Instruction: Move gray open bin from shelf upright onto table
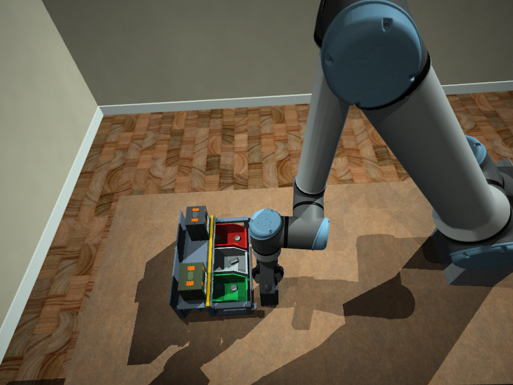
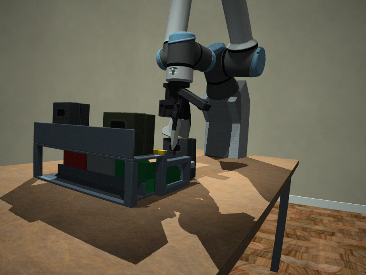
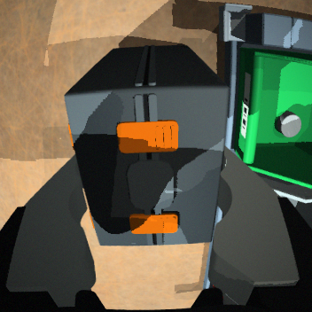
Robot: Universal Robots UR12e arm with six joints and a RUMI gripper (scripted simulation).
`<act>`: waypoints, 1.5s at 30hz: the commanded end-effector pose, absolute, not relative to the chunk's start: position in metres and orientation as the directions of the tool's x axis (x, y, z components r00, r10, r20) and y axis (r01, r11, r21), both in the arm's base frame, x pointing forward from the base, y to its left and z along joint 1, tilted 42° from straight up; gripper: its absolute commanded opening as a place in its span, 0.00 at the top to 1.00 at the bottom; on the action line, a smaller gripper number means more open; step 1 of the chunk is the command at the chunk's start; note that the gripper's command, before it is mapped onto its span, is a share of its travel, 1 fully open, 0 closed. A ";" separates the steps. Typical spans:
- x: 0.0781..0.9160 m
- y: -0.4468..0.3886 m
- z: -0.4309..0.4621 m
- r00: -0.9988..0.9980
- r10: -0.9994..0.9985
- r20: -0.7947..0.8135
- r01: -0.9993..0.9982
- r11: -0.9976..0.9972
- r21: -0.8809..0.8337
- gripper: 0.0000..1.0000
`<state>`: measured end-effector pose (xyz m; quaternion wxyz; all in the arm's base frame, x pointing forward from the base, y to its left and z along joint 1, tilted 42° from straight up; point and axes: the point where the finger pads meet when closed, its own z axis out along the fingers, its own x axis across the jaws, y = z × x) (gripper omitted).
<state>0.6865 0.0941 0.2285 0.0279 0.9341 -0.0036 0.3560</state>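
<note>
The gray open bin (image 1: 229, 262) sits in the middle slot of the dark shelf (image 1: 213, 265), between a red bin (image 1: 231, 236) and a green bin (image 1: 230, 288). A small part lies inside it. From the side its gray back (image 2: 100, 164) shows through the shelf frame. My gripper (image 3: 152, 150) points straight down just outside the shelf, in front of the green bin (image 3: 275, 124). It is shut on a dark gray case with orange latches (image 3: 148, 164). The case (image 2: 183, 147) is upright, low at the table beside the shelf's front corner.
A black case (image 1: 196, 222) and an olive case (image 1: 191, 280) stand on the shelf's upper deck behind a yellow rail. The robot base (image 2: 227, 121) stands at the far table edge. The table's right edge (image 2: 266, 201) drops to the floor.
</note>
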 end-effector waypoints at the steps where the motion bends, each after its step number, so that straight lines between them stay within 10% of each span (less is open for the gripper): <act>1: 0.687 0.094 0.229 0.746 0.013 0.666 -0.027 -0.998 0.050 1.00; 3: 0.687 0.094 0.229 0.746 0.013 0.666 -0.027 -0.998 0.050 1.00; 4: 0.687 0.094 0.229 0.746 0.013 0.666 -0.026 -0.998 0.050 0.42; 45: 0.687 0.094 0.229 0.746 0.013 0.666 -0.026 -0.998 0.050 0.42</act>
